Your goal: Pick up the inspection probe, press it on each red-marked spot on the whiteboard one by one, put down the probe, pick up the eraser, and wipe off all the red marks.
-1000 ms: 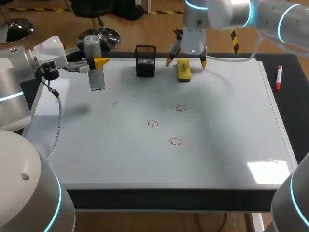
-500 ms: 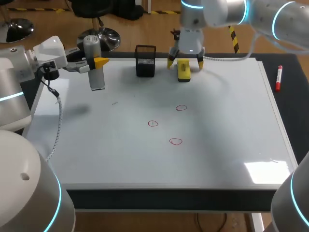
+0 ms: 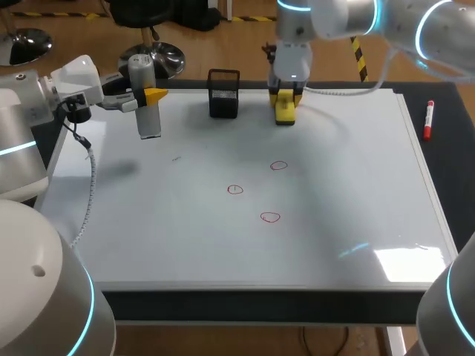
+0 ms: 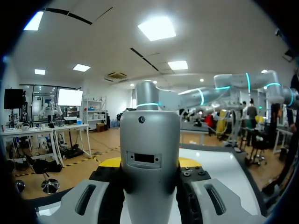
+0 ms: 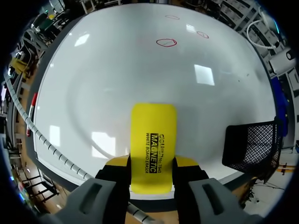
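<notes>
A grey inspection probe (image 3: 150, 122) hangs upright over the whiteboard's (image 3: 356, 193) far left corner, with my left gripper (image 3: 145, 95) shut on its upper part. In the left wrist view the probe (image 4: 149, 135) fills the gap between the fingers of the left gripper (image 4: 149, 163). The yellow eraser (image 3: 283, 110) lies at the board's far edge. My right gripper (image 3: 286, 96) stands over it, a finger pressed on each long side. In the right wrist view the eraser (image 5: 153, 135) sits clamped in the right gripper (image 5: 152, 163). Three red marks (image 3: 278, 165) (image 3: 235, 190) (image 3: 270, 217) are mid-board.
A black mesh holder (image 3: 223, 94) stands at the far edge just left of the eraser, and it shows beside the right gripper as the mesh holder (image 5: 252, 144). A red marker (image 3: 428, 121) lies on the dark table right of the board.
My right gripper's fingers came in from wide apart onto the eraser's two sides. The left arm and probe have not moved.
</notes>
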`<state>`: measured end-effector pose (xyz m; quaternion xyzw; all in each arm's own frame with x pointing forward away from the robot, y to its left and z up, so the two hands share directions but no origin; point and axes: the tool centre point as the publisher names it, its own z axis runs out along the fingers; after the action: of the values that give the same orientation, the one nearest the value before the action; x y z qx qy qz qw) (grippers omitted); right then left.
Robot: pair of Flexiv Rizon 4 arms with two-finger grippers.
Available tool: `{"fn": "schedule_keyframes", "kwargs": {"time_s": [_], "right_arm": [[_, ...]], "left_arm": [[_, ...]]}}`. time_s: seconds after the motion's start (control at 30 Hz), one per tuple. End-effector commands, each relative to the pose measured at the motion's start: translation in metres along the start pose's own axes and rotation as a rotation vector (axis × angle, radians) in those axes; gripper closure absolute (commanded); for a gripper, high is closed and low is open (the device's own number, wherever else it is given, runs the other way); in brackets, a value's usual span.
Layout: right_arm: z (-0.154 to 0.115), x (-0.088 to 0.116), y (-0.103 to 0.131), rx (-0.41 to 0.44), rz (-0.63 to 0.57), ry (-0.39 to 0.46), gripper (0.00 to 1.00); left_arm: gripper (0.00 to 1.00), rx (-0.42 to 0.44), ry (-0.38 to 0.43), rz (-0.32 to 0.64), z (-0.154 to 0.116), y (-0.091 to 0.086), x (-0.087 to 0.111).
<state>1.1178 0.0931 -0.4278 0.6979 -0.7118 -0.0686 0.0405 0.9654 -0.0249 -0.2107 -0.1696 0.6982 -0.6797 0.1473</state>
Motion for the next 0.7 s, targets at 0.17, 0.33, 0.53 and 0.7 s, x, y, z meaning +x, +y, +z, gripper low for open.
{"fn": "schedule_keyframes", "kwargs": {"time_s": [0.17,0.33,0.53,0.7], "right_arm": [[-0.026,0.003,0.0,0.001,0.039,-0.016,1.0],[-0.041,0.009,-0.001,0.02,0.06,-0.026,1.0],[-0.056,0.022,0.003,0.047,0.088,-0.034,1.0],[-0.069,0.039,0.011,0.067,0.135,-0.038,1.0]], "left_arm": [[1.0,0.003,-0.002,0.002,0.0,0.0,0.0],[1.0,0.003,-0.002,0.002,0.0,0.0,0.0],[1.0,0.003,-0.002,0.002,0.0,0.0,0.0],[1.0,0.003,-0.002,0.002,0.0,0.0,0.0]]}}
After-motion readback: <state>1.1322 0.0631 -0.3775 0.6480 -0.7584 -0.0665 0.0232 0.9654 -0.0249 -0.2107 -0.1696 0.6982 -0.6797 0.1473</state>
